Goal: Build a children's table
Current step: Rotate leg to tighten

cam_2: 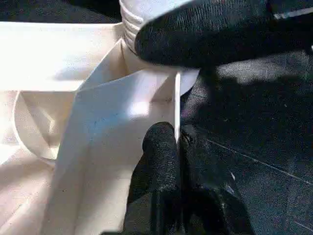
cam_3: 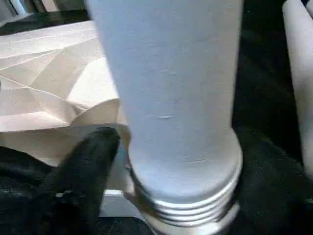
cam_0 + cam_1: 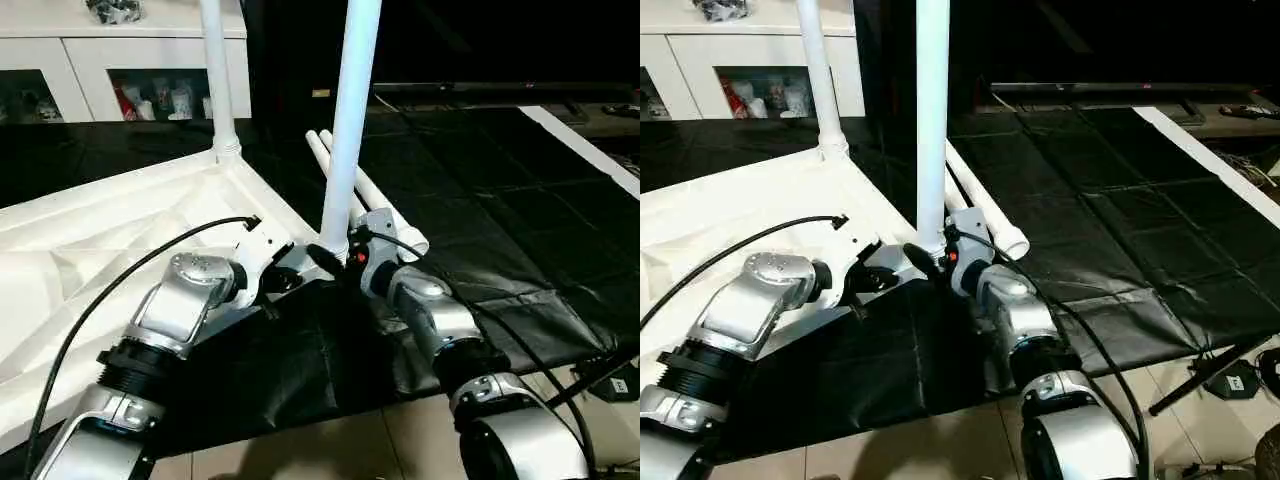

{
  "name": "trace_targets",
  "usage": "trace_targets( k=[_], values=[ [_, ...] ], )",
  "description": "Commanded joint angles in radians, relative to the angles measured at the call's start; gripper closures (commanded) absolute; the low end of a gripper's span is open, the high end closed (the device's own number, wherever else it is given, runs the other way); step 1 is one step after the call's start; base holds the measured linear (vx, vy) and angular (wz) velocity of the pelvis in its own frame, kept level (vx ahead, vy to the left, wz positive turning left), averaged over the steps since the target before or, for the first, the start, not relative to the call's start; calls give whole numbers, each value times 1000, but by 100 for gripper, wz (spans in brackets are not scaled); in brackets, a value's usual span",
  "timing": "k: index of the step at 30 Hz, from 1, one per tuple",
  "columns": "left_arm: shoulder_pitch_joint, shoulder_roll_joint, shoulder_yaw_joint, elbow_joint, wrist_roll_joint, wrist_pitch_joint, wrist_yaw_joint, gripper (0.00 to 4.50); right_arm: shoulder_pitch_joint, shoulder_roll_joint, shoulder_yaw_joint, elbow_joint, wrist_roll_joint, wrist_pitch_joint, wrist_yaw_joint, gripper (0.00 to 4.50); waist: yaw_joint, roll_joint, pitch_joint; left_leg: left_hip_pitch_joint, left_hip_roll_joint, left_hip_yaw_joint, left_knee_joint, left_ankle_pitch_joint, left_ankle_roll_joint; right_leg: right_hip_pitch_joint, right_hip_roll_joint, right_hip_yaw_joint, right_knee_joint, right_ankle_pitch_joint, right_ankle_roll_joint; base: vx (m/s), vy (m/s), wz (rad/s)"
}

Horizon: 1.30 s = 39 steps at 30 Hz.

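Note:
The white table top [image 3: 120, 230] lies upside down on a black mat, ribs facing up. One leg [image 3: 215, 80] stands fitted in the far corner socket. A second leg [image 3: 350, 110] stands upright at the near right corner, its threaded end [image 2: 186, 205] at the socket. My right gripper [image 3: 338, 255] straddles the base of this leg, one black finger [image 2: 83, 166] on each side, with a thin gap showing. My left gripper [image 1: 176, 134] is shut on the thin side wall of the table top, just beside that corner. Two loose legs [image 3: 385, 215] lie on the mat behind my right gripper.
A white cabinet [image 3: 90, 60] with glass doors stands at the back left. The black mat [image 3: 480, 180] spreads to the right, with a white strip [image 3: 590, 150] along its far right edge. Tiled floor [image 3: 330, 450] and cables [image 3: 1230, 375] lie in front.

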Motion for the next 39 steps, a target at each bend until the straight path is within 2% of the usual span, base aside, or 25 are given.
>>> trace_targets(
  k=[1, 3, 6, 8, 9, 11, 12, 13, 16, 18, 22, 23, 24, 27, 31, 33, 36, 39],
  values=[
    [-27, 5, -11, -48, -2, -70, -21, 450, 15, 18, 62, 21, -21, -7, 70, 22, 5, 18, -65, 2, 15, -4, -64, -236, 2, 55, -84, 62, -94, -275, -145, 0, 0, 0],
    [-17, 45, -26, -43, 3, -117, -60, 450, 35, -24, 78, -10, -30, -55, 134, 13, 8, 20, -66, 2, 16, -5, -64, -235, 7, 55, -86, 62, -94, -267, -145, 0, 0, 0],
    [-1, 100, -40, -35, -6, -186, -144, 450, 65, -84, 70, -65, -9, -78, 253, 4, 15, 17, -68, 1, 17, -3, -62, -205, 23, 58, -82, 64, -87, -203, -157, 0, 0, 0],
    [9, 138, -55, -27, -9, -251, -207, 450, 79, -124, 67, -94, -1, -105, 320, 4, 19, 20, -68, 2, 18, -3, -63, -205, 24, 57, -83, 64, -85, -192, -166, 0, 0, 0],
    [19, 169, -65, -20, -26, -286, -277, 450, 87, -163, 63, -122, 17, -115, 388, 4, 21, 17, -68, 2, 19, -1, -62, -208, 28, 56, -83, 64, -85, -193, -165, 0, 0, 0],
    [23, 191, -71, -8, -40, -324, -331, 450, 92, -196, 67, -150, 34, -106, 460, 4, 26, 20, -66, 5, 20, -1, -63, -213, 30, 54, -82, 65, -86, -198, -167, 0, 0, 0],
    [24, 209, -78, 4, -50, -351, -376, 450, 98, -226, 76, -177, 50, -88, 530, 4, 31, 20, -68, 6, 20, 0, -62, -212, 33, 55, -81, 65, -84, -192, -169, 0, 0, 0],
    [22, 220, -80, 17, -60, -379, -412, 450, 102, -250, 92, -194, 52, -84, 580, 4, 35, 21, -64, 8, 22, 1, -63, -220, 33, 52, -80, 65, -86, -201, -169, 0, 0, 0],
    [16, 228, -79, 33, -73, -394, -443, 450, 105, -279, 117, -211, 49, -77, 639, 4, 42, 20, -63, 8, 21, 2, -63, -234, 26, 52, -81, 64, -87, -231, -163, 0, 0, 0],
    [-3, 244, -94, 53, -81, -413, -510, 450, 106, -330, 170, -229, 28, -63, 762, 4, 46, 19, -64, 5, 22, 1, -63, -233, 25, 55, -83, 63, -89, -250, -159, 0, 0, 0],
    [-12, 255, -112, 66, -76, -442, -551, 450, 101, -348, 197, -225, 9, -64, 817, 4, 49, 16, -64, 3, 21, 1, -62, -227, 25, 55, -85, 63, -90, -272, -152, 0, 0, 0],
    [-16, 256, -120, 71, -73, -455, -564, 450, 97, -352, 208, -218, -2, -70, 832, 4, 50, 13, -64, 4, 22, 1, -62, -227, 24, 53, -85, 63, -90, -279, -150, 0, 0, 0],
    [-23, 258, -135, 81, -73, -473, -589, 450, 92, -356, 222, -206, -14, -82, 848, 4, 53, 15, -63, 5, 21, 2, -61, -228, 26, 52, -85, 63, -94, -298, -146, 0, 0, 0],
    [-31, 250, -154, 89, -71, -500, -619, 450, 79, -349, 223, -183, -17, -87, 848, 4, 57, 14, -65, 6, 24, 1, -62, -220, 20, 51, -85, 64, -90, -277, -155, 0, 0, 0],
    [-35, 228, -174, 89, -62, -522, -631, 450, 76, -348, 226, -182, 0, -73, 853, 41, 67, 16, -66, 10, 26, 3, -62, -226, 17, 49, -85, 64, -86, -252, -165, 0, 0, 0],
    [-36, 219, -178, 87, -59, -523, -632, 450, 79, -346, 226, -185, 3, -73, 859, 67, 67, 17, -67, 6, 26, 1, -62, -223, 16, 52, -86, 64, -83, -240, -168, 0, 0, 0],
    [-41, 210, -185, 96, -55, -534, -632, 450, 90, -339, 224, -195, 4, -72, 864, 79, 66, 16, -67, 4, 24, 1, -62, -223, 15, 55, -86, 63, -86, -256, -157, 0, 0, 0],
    [-48, 208, -188, 115, -50, -548, -628, 450, 101, -338, 229, -209, 8, -65, 876, 117, 66, 17, -67, 6, 24, 0, -62, -225, 16, 53, -86, 63, -88, -268, -152, 0, 0, 0]
  ],
)
